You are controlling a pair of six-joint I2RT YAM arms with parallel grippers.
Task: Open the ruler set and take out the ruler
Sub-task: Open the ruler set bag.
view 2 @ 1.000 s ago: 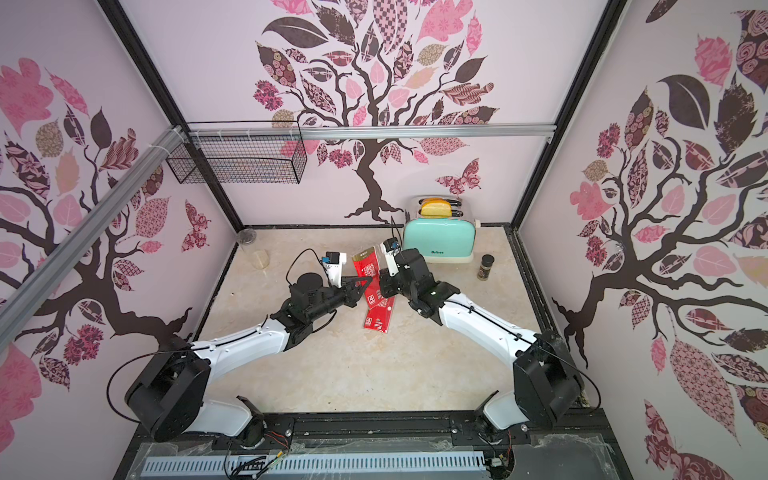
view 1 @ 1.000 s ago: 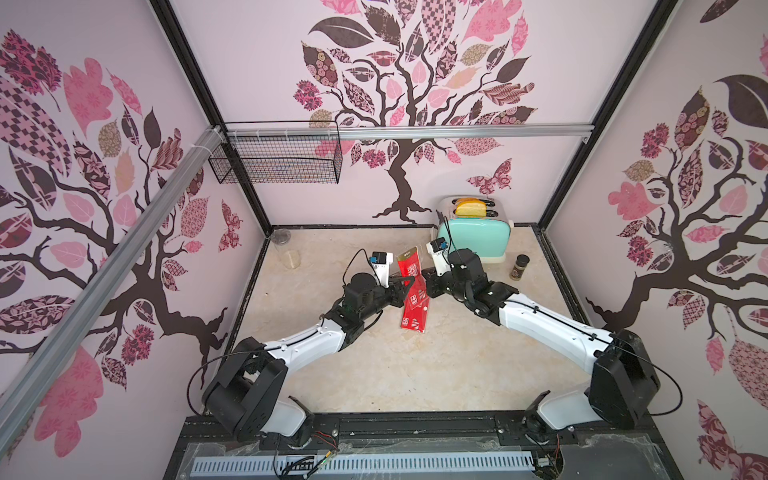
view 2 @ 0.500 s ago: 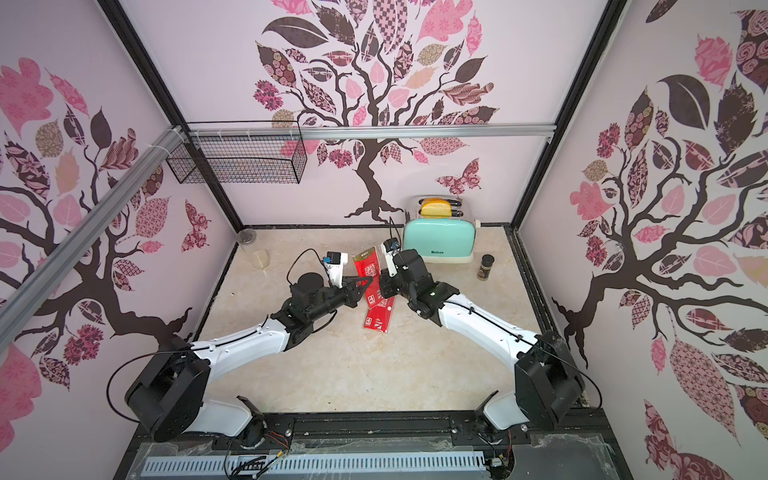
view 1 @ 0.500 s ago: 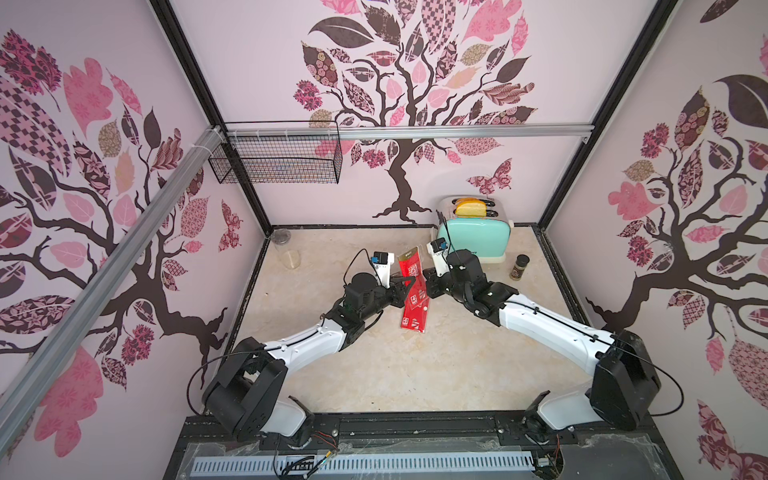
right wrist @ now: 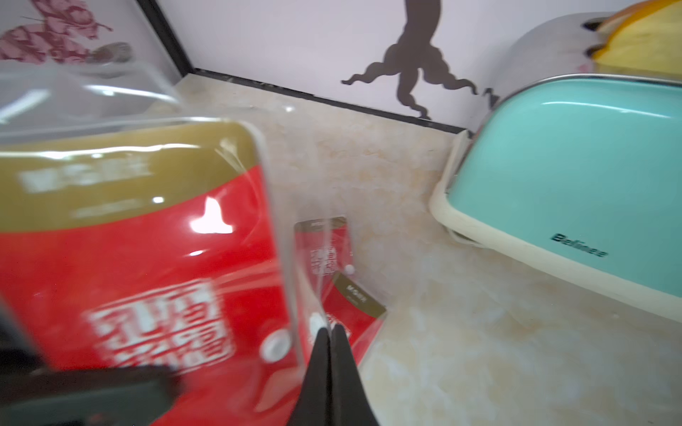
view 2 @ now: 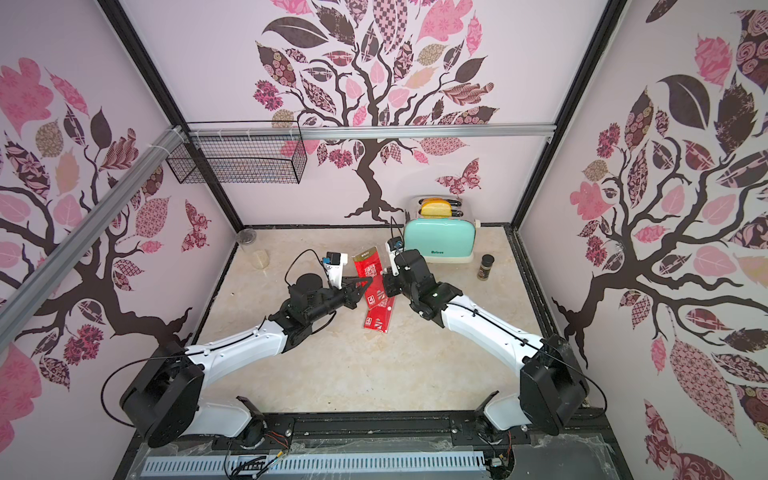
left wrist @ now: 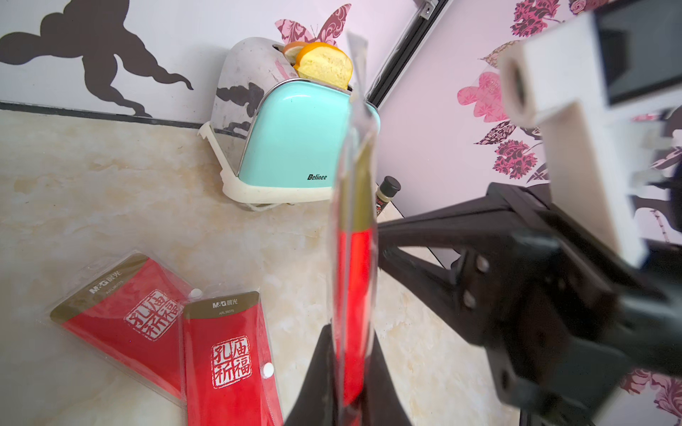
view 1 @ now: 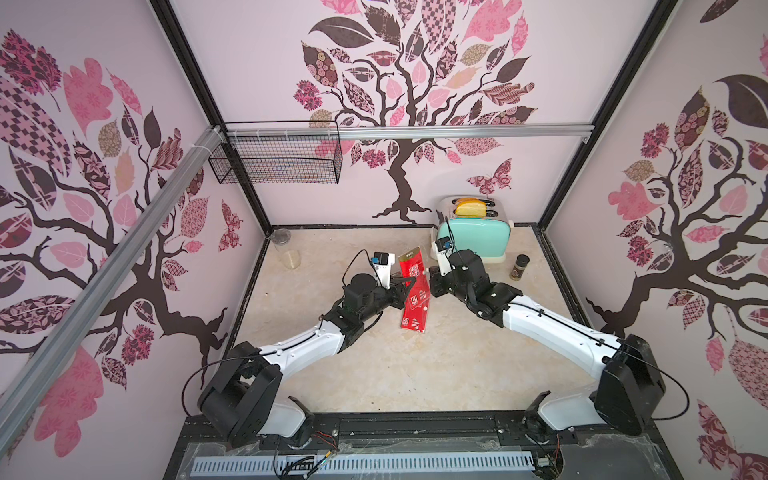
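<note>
Ruler set (view 1: 412, 271) stands upright, gold end up.

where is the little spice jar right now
In both top views the spice jar stands on the table at the robot's right, just beside the mint toaster.

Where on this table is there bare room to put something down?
Widest: the front of the marble table, between the left arm and right arm. Smaller: the strip between the plastic cup and the toaster. Crowded: the middle, where the left gripper and right gripper hold a ruler set near two spare ruler sets.
</note>
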